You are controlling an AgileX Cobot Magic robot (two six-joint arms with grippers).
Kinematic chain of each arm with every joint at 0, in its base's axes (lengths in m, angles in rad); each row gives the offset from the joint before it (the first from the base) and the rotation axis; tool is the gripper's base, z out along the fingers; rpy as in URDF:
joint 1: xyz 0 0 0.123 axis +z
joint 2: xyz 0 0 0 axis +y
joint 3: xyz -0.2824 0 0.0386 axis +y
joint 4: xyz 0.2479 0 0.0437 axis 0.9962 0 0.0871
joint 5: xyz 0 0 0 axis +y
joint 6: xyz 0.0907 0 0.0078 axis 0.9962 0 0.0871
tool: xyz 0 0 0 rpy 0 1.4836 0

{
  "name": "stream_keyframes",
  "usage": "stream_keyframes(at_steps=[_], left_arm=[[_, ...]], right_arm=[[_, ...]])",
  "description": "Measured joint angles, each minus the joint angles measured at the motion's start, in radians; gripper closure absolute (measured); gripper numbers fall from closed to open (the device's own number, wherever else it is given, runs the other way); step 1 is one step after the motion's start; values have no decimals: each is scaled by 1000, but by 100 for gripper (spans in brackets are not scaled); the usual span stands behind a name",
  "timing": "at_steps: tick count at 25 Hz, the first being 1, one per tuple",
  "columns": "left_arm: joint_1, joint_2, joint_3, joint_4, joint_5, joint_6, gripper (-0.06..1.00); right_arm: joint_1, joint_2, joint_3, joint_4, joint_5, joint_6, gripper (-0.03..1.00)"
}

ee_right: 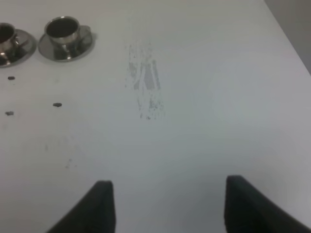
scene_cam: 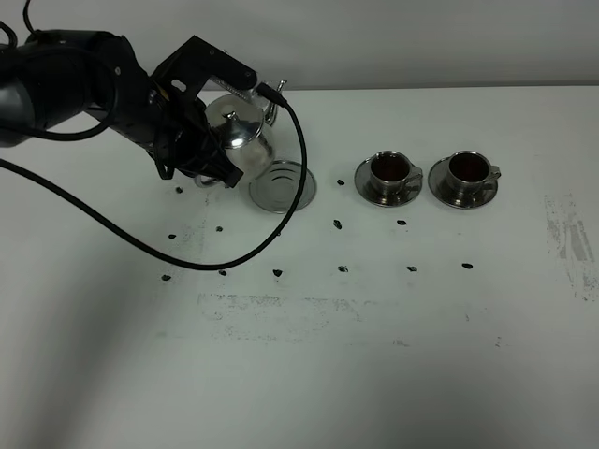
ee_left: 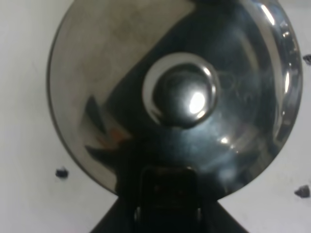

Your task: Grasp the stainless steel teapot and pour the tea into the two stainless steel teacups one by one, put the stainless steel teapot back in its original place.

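Left gripper, clenched on shiny conical steel teapot, hangs upper left; round rimmed steel dish lies just right-below.

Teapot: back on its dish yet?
No. In the high view the teapot is held up-left of the dish, which lies bare.

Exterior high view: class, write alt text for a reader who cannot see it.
The left gripper holds the stainless steel teapot just behind its empty round dish. To the right, two teacups on saucers hold dark tea.
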Motion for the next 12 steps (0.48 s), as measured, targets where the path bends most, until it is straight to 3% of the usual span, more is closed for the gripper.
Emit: stream_keyframes(at_steps=[7, 12], left_arm=[[-10, 160, -294, 22, 283, -91, 77], [-36, 251, -378, 25, 309, -106, 77]], right_arm=[[0, 0, 0, 0, 0, 0, 48], [0, 0, 0, 0, 0, 0, 48]])
